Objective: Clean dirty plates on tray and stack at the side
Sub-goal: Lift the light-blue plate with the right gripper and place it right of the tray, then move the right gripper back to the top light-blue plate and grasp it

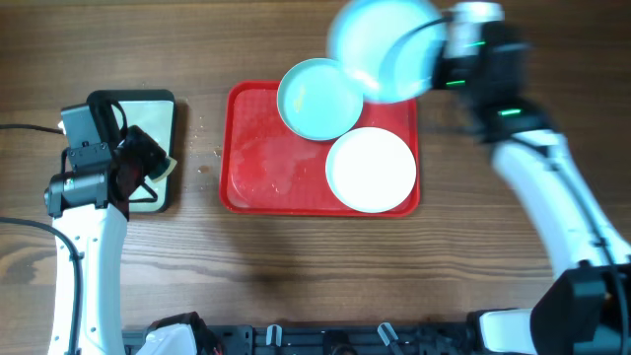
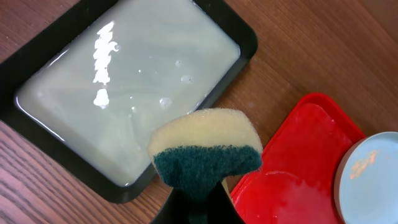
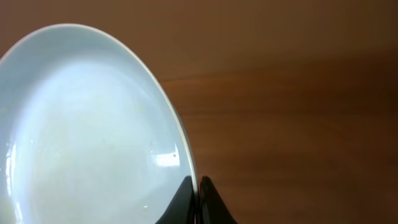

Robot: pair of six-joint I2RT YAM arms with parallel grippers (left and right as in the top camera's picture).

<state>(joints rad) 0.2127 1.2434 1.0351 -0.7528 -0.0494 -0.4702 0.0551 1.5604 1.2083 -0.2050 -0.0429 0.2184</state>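
Observation:
The red tray (image 1: 266, 158) lies at the table's middle; it also shows in the left wrist view (image 2: 298, 162). On it rest a pale turquoise plate (image 1: 319, 99) at the back and a white plate (image 1: 371, 170) at the front right. My right gripper (image 1: 434, 54) is shut on the rim of a second turquoise plate (image 1: 380, 44), held raised and tilted above the tray's back right corner; the right wrist view shows this plate (image 3: 81, 137) pinched by the fingers (image 3: 198, 186). My left gripper (image 2: 199, 199) is shut on a yellow and green sponge (image 2: 205, 152) held above the pan's right edge.
A black-rimmed pan of pale liquid (image 1: 158, 108) stands left of the tray, under my left arm; in the left wrist view the pan (image 2: 130, 81) fills the upper left. Small crumbs lie on the wood between pan and tray (image 1: 207, 163).

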